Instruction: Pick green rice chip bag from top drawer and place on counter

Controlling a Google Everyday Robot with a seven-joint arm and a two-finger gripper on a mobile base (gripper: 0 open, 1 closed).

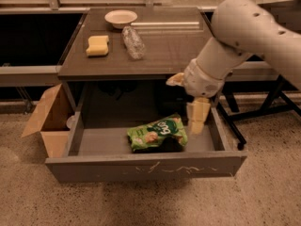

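Note:
The green rice chip bag (157, 133) lies crinkled on the floor of the open top drawer (146, 165), right of its middle. My gripper (196, 118) hangs over the drawer's right part, just right of the bag and a little above it, not touching it. The white arm reaches in from the upper right. The counter (164, 46) is the dark table top above the drawer.
On the counter stand a white bowl (121, 18), a yellow sponge (97, 45) and a clear plastic bottle (133, 42) lying down. A brown cardboard box (47, 119) stands open on the floor left of the drawer. Black table legs (263, 112) stand at the right.

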